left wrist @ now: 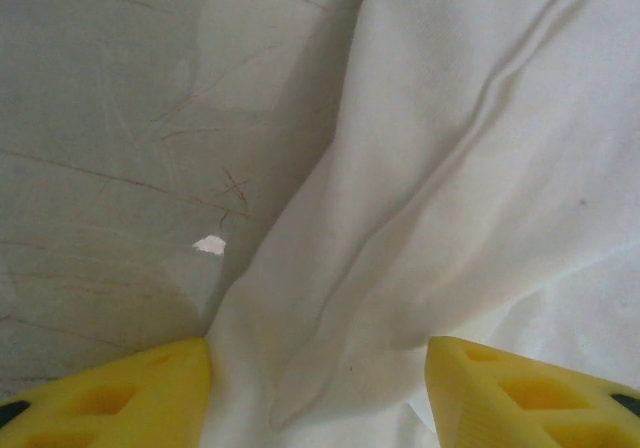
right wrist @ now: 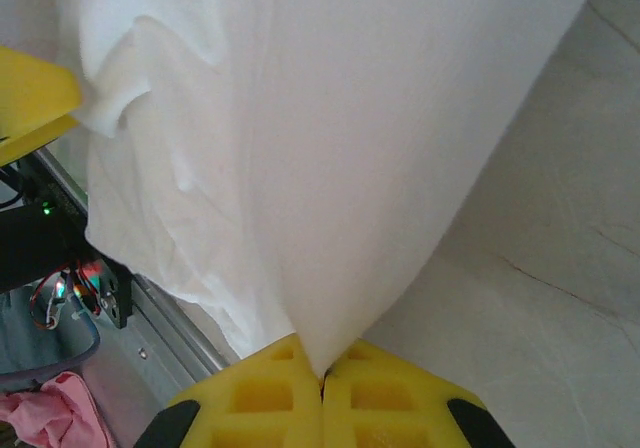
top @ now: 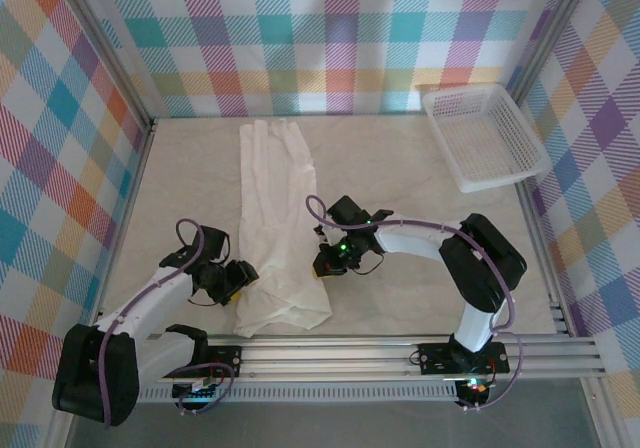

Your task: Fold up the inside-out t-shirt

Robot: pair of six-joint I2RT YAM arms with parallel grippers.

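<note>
White t-shirt [top: 275,228] lies lengthwise on the desk [top: 420,288], its edge pinched in the right tool [right wrist: 322,373] (left tool [left wrist: 318,360] spread astride fabric).

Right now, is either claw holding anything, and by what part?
The right gripper pinches the t-shirt by its side edge; the left gripper is open.

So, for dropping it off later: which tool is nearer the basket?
Right. The right tool grips the shirt's right edge, toward the basket; the left tool sits across the shirt, farther away.
</note>
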